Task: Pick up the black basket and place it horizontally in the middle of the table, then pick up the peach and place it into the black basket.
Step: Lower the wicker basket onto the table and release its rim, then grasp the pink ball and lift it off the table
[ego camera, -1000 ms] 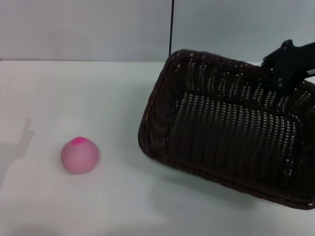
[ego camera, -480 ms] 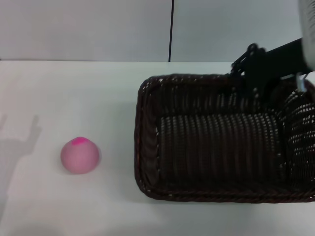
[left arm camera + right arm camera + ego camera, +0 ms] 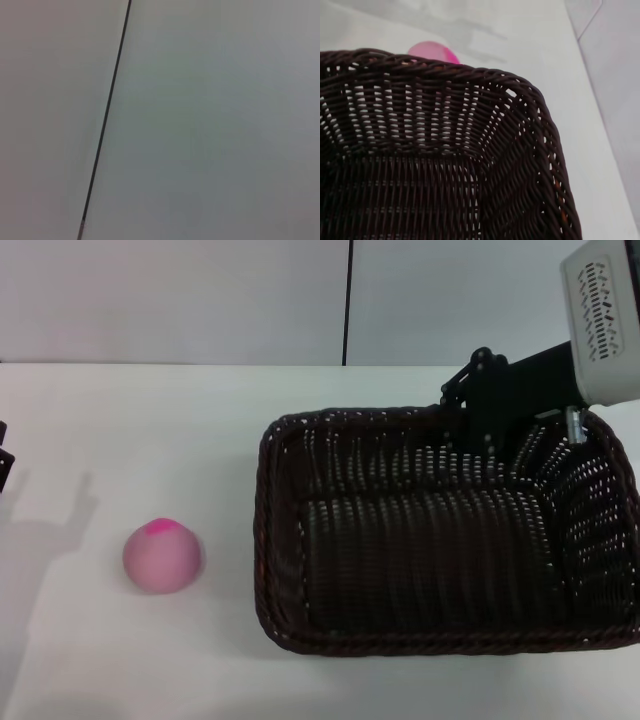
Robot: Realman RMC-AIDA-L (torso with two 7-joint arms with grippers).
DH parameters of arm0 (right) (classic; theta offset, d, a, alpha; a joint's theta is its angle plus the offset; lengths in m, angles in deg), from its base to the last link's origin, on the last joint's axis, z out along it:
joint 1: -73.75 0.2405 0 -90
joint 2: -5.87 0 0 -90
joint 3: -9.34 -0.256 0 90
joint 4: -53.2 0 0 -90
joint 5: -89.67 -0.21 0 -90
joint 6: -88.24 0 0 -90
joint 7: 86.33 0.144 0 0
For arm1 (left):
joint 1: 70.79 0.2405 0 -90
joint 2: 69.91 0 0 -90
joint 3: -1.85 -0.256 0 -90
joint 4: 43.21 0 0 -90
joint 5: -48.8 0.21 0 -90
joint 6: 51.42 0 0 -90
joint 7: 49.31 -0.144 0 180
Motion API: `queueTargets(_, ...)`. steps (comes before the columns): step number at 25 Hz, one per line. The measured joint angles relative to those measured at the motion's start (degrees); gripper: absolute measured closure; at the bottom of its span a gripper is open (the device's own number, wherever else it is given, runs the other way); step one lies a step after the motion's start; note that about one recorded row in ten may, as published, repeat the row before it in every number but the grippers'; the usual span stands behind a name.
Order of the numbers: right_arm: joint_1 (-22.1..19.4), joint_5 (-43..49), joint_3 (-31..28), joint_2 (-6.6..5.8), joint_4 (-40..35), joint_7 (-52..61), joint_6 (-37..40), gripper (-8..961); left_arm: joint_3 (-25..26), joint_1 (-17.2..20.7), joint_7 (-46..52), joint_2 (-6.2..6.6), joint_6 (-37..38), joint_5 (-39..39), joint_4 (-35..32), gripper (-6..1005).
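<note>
Black basket (image 3: 440, 550): dark woven wicker, open-weave sides, braided rim, faint sheen on the strands. Peach (image 3: 163, 556), beside the basket: smooth matt skin. Table (image 3: 150, 430) under the basket: smooth, matt white. Right gripper (image 3: 487, 405) at the basket's far rim: matt black.

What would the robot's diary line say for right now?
right hand: at black basket far rim | basket: flat on table | peach: outside, left of basket | left hand: table's left edge
</note>
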Motion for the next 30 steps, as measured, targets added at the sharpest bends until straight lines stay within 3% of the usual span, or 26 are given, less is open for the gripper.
queueTargets(8,-1.80,-2.06,-0.29,0.54,-0.43,0.36,-0.82,731,-0.21,0.00,0.04,0.19,0.24,0.00,0.04,215)
queueTargets(10,-2.53,-2.70,-0.23,0.69,-0.48,0.19,-1.42,520,-0.56,0.00,0.21,0.28,0.24,0.00,-0.04,215)
queueTargets(19,-11.56,-19.45,-4.14,0.59,-8.23,2.01,3.52,389,-4.56,-0.94,4.40,1.22,1.78,0.65,-2.85,216)
queueTargets(20,-14.01,-24.01,-5.54,0.73,-8.95,2.54,4.89,374,-6.44,-1.83,7.52,1.55,3.17,1.34,-5.62,216)
queueTargets(21,-14.01,-24.01,-5.54,0.73,-8.95,2.54,4.89,374,-12.43,-4.86,15.65,1.93,8.14,3.44,-15.50,216)
queueTargets(23,-17.31,-30.30,-6.06,0.83,-8.45,2.83,5.13,374,-16.73,-6.36,20.50,1.85,9.65,3.89,-21.02,216)
queueTargets(24,-18.89,-33.86,-6.12,0.84,-7.63,2.80,5.01,374,-16.73,-6.36,20.50,1.85,9.65,3.89,-21.02,217)
queueTargets(26,-21.99,-41.75,-5.93,0.98,-4.68,2.11,4.66,375,-22.41,-7.30,24.83,1.27,9.61,3.97,-27.71,218)
queueTargets(29,-25.01,-51.52,-6.05,1.12,1.43,-0.59,4.21,375,-27.31,-7.30,25.47,1.08,8.86,4.00,-30.70,220)
queueTargets(30,-26.67,-57.29,-6.14,1.15,6.70,-3.74,4.54,375,-28.43,-7.20,25.50,1.08,8.57,4.01,-31.30,221)
